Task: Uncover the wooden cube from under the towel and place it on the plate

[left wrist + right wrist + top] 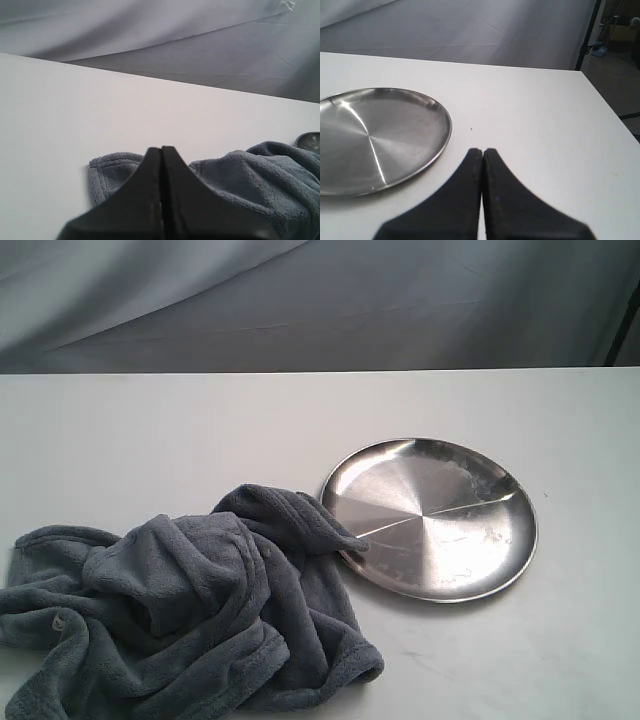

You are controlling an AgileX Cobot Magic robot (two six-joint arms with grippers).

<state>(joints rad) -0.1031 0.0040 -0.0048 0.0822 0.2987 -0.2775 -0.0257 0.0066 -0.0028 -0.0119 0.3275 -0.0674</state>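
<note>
The blue-grey towel [190, 615] lies crumpled in a heap on the white table, front left in the exterior view, one fold touching the plate's rim. The steel plate [430, 518] sits bare to its right. The wooden cube is hidden; no part of it shows. My left gripper [161, 150] is shut with nothing in it, hovering short of the towel [260, 180]. My right gripper [483, 151] is shut and holds nothing, well short of the plate [375, 137]. Neither gripper shows in the exterior view.
The white table [150, 430] ends at a grey cloth backdrop [320, 300]. Its side edge and a dark stand pole [586, 35] show in the right wrist view.
</note>
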